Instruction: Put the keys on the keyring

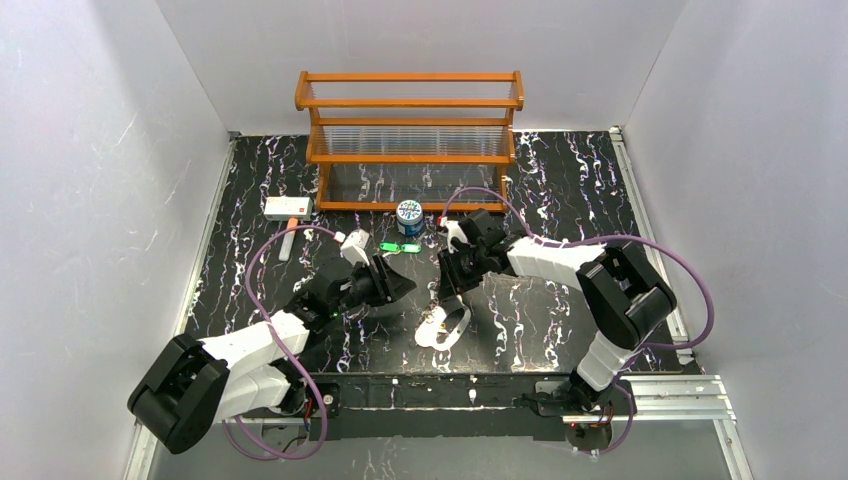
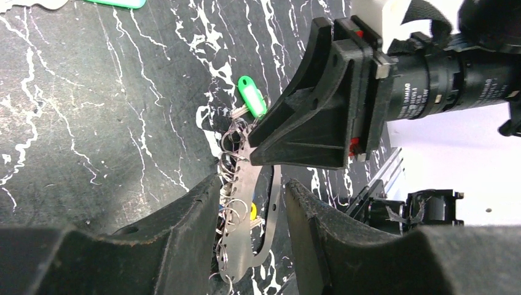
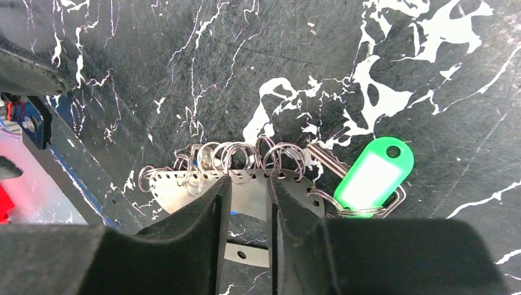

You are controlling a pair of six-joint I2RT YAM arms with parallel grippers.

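The keyring (image 1: 432, 332) is a whitish flat loop lying at the table's middle front, its edge lined with small wire rings. My right gripper (image 1: 447, 295) points down at its far end. In the right wrist view its fingers (image 3: 249, 184) stand slightly apart, open, straddling the keyring (image 3: 166, 187) without clamping it. A green key (image 3: 372, 175) lies beside that end. My left gripper (image 1: 405, 285) hovers just left, open and holding nothing. In its wrist view the keyring (image 2: 246, 233) shows through the gap of the left gripper (image 2: 250, 181), with a yellow key (image 2: 253, 211) and the green key (image 2: 253, 95) by it. More green keys (image 1: 400, 248) lie further back.
A wooden rack (image 1: 410, 135) stands at the back. In front of it sit a round blue-and-white can (image 1: 408, 213) and, to the left, a white box (image 1: 288, 207). Purple cables loop over both arms. The two grippers are close together above the keyring.
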